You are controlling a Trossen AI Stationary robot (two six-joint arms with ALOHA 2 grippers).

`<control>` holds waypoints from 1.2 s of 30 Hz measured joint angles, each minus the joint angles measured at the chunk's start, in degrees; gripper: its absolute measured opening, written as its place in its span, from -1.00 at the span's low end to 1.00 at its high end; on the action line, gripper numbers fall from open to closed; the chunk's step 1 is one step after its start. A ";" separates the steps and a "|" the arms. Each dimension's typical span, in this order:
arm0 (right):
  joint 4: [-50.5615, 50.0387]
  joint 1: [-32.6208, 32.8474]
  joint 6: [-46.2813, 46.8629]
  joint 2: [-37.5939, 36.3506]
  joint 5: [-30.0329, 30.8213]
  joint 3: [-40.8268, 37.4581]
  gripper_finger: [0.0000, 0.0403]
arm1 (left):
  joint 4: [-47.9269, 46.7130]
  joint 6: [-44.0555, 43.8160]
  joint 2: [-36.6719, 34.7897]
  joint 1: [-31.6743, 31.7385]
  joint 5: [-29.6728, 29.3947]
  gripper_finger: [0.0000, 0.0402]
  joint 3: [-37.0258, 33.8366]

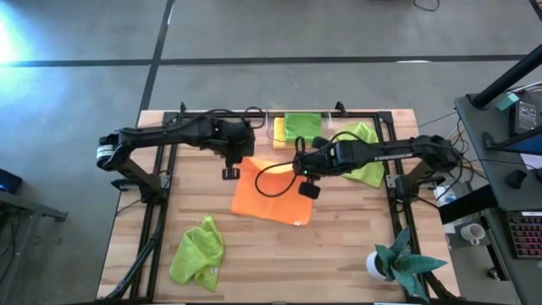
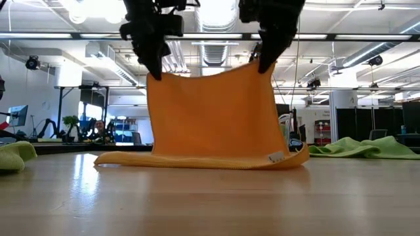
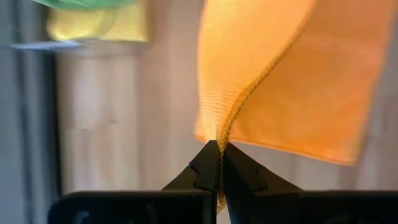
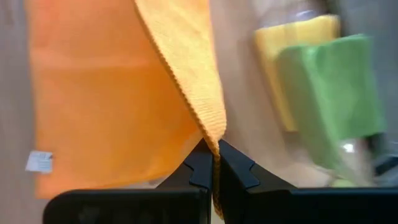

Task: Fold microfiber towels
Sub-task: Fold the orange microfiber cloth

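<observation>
The soft orange microfiber towel (image 2: 213, 115) hangs mid-table, its lower edge trailing on the wooden table (image 2: 210, 196). The left pincer (image 3: 219, 163) is clamped on one raised corner, the right pincer (image 4: 213, 163) on the other. Farther back, a folded yellow towel (image 4: 298, 56) and green towel (image 4: 333, 93) lie, seemingly stacked.

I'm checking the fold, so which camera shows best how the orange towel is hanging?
The low view: the orange towel hangs like a curtain from the left gripper and right gripper, its bottom edge on the table. The high view shows only its outline from above; each wrist view shows one pinched corner.
</observation>
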 joint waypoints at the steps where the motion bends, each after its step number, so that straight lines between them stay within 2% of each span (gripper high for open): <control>1: 1.22 0.33 -0.01 0.02 -0.89 -1.39 -0.96 | 0.02 -0.60 -0.04 -0.24 0.98 -1.00 -0.92; 5: 5.71 1.87 2.15 0.04 -1.50 -6.74 -0.96 | 0.39 -1.11 -0.08 -1.66 4.35 -1.00 -5.84; 14: 10.44 4.69 6.04 0.07 -6.45 -10.68 -0.96 | 3.90 -1.08 -0.13 -5.96 4.95 -1.00 -14.91; 20: 14.90 6.30 5.64 0.07 -7.49 -12.82 -0.96 | 8.49 -1.10 -0.24 -8.30 4.97 -1.00 -15.52; 29: 17.53 8.04 5.85 0.07 -7.51 -15.89 -0.96 | 8.43 -1.15 -0.17 -10.05 9.09 -1.00 -15.58; 36: 21.14 9.80 5.63 0.07 -10.51 -18.49 -0.96 | 8.41 -1.23 -0.14 -11.57 13.94 -1.00 -15.60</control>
